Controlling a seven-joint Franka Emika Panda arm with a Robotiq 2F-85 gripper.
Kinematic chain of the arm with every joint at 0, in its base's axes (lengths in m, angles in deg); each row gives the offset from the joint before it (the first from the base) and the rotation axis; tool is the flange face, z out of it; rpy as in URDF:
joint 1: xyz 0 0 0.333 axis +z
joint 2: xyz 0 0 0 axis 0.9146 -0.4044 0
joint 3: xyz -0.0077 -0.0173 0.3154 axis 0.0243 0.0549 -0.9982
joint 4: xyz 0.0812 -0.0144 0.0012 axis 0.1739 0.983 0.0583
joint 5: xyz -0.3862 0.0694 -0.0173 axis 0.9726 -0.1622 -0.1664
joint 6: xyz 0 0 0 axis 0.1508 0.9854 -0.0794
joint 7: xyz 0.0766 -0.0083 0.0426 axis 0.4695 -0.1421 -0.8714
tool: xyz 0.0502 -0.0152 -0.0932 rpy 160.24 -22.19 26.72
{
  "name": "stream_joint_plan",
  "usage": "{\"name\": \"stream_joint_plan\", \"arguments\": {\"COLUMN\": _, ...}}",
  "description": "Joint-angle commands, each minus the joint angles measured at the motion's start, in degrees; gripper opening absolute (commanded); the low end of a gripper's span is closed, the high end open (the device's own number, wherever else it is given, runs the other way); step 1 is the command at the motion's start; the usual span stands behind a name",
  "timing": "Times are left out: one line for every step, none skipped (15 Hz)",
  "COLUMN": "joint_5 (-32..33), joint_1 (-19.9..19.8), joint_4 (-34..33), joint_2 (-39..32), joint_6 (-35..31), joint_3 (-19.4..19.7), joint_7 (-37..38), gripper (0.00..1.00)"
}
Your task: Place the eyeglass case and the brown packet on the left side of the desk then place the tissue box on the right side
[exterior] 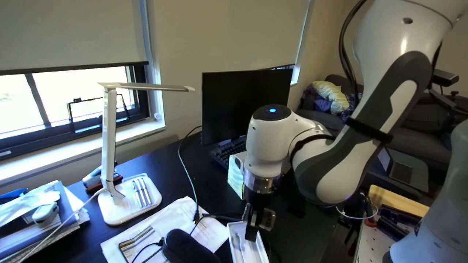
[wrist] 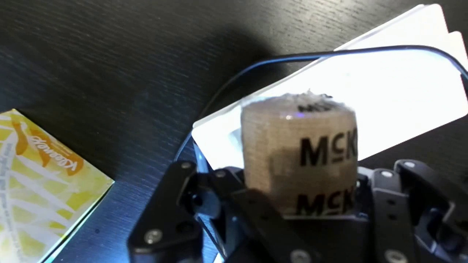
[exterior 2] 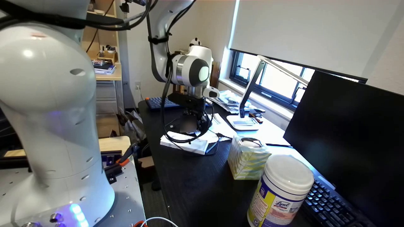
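The brown packet [wrist: 292, 153], tan with black lettering in the wrist view, stands between the fingers of my gripper [wrist: 303, 197], which look shut on it. In both exterior views the packet [exterior: 268, 218] [exterior 2: 188, 124] hangs just above a white open box. The eyeglass case [exterior: 188, 249], black and rounded, lies on papers beside that box; it is not clearly visible elsewhere. The tissue box [exterior 2: 249, 159], yellow-green, stands on the dark desk [exterior 2: 195, 179], apart from the gripper. It shows partly behind the arm in an exterior view [exterior: 236, 177] and at the left in the wrist view [wrist: 40, 182].
The white box [exterior 2: 189, 143] lies under the gripper with a cable [wrist: 289, 58] over it. Papers [exterior: 215, 230] and a lamp [exterior: 109, 146] stand nearby. A wipes tub [exterior 2: 281, 192], a monitor [exterior 2: 347, 142] and a keyboard [exterior 2: 328, 201] are beyond the tissue box.
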Motion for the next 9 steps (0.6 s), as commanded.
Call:
{"name": "stream_joint_plan", "arguments": {"joint_5": 2.42, "joint_1": 1.96, "joint_4": -1.92, "joint_2": -4.71, "joint_6": -5.04, "joint_3": 1.39, "joint_7": 4.48, "gripper": 0.03}}
{"name": "stream_joint_plan", "arguments": {"joint_5": 3.01, "joint_1": 2.48, "joint_4": -2.4, "joint_2": -5.82, "joint_6": -5.96, "joint_3": 1.91, "joint_7": 5.31, "gripper": 0.03}}
{"name": "stream_joint_plan", "arguments": {"joint_5": 3.26, "joint_1": 3.06, "joint_4": -2.52, "joint_2": -6.69, "joint_6": -7.15, "joint_3": 2.57, "joint_7": 6.47, "gripper": 0.03}}
{"name": "stream_joint_plan", "arguments": {"joint_5": 3.38, "joint_1": 3.62, "joint_4": -2.81, "joint_2": -7.6, "joint_6": -8.34, "joint_3": 3.32, "joint_7": 7.52, "gripper": 0.03}}
{"name": "stream_joint_plan", "arguments": {"joint_5": 3.8, "joint_1": 4.37, "joint_4": -3.0, "joint_2": -8.52, "joint_6": -9.93, "joint_3": 4.25, "joint_7": 8.55, "gripper": 0.03}}
{"name": "stream_joint_plan", "arguments": {"joint_5": 3.27, "joint_1": 4.57, "joint_4": -3.57, "joint_2": -9.67, "joint_6": -10.55, "joint_3": 4.47, "joint_7": 8.64, "gripper": 0.03}}
{"name": "stream_joint_plan", "arguments": {"joint_5": 2.01, "joint_1": 4.46, "joint_4": -3.79, "joint_2": -10.69, "joint_6": -11.59, "joint_3": 4.23, "joint_7": 8.69, "gripper": 0.03}}
{"name": "stream_joint_plan", "arguments": {"joint_5": 1.98, "joint_1": 4.8, "joint_4": -4.15, "joint_2": -11.65, "joint_6": -12.15, "joint_3": 4.73, "joint_7": 9.23, "gripper": 0.03}}
{"name": "stream_joint_plan", "arguments": {"joint_5": 2.73, "joint_1": 5.82, "joint_4": -4.42, "joint_2": -12.54, "joint_6": -12.98, "joint_3": 5.85, "joint_7": 10.36, "gripper": 0.03}}
